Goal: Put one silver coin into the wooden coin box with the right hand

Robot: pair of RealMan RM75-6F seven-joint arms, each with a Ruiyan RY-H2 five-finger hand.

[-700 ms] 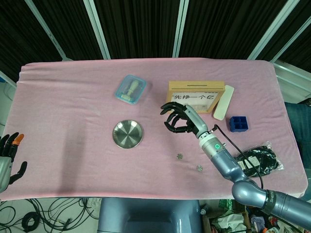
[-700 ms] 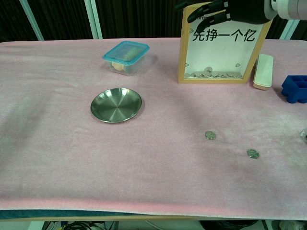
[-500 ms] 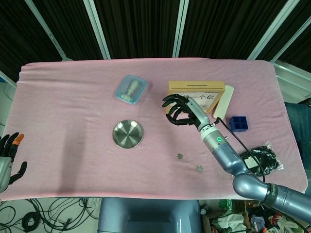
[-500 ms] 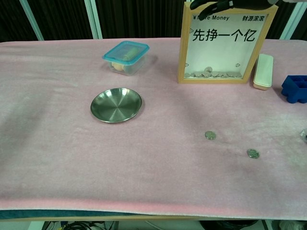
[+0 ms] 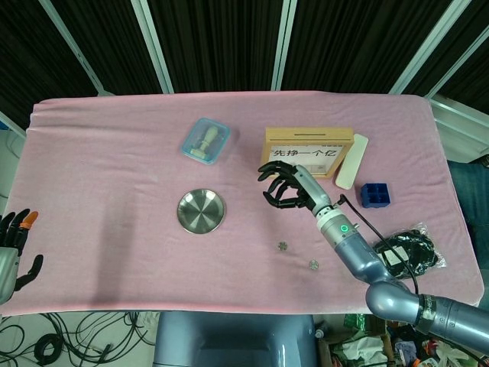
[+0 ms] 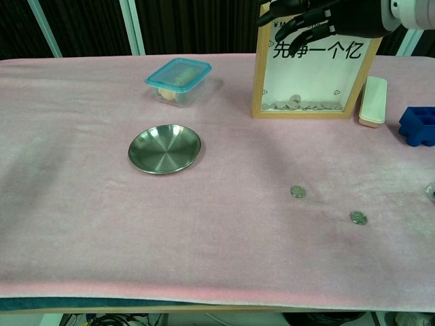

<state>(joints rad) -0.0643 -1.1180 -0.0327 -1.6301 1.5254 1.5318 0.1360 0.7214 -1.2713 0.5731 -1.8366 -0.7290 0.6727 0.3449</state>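
Black right hand (image 5: 287,186), grey-blue arm (image 5: 359,260), green light.

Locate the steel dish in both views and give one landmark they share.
Head view: the steel dish lies left of centre, below the lidded plastic container.
Chest view: it sits left of centre, in front of that container.
Shared landmark: the wooden coin box.

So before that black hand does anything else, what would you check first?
1. Right hand holding a coin: cannot tell; its curled fingers hide any coin.
2. Wooden coin box upright with its top slot unobstructed: ok.
3. Hand over the slot: not ok; in the head view it hangs in front of the box.
4. Spare silver coins on the pink cloth: ok.
5. Left hand clear, at the table's edge: ok.
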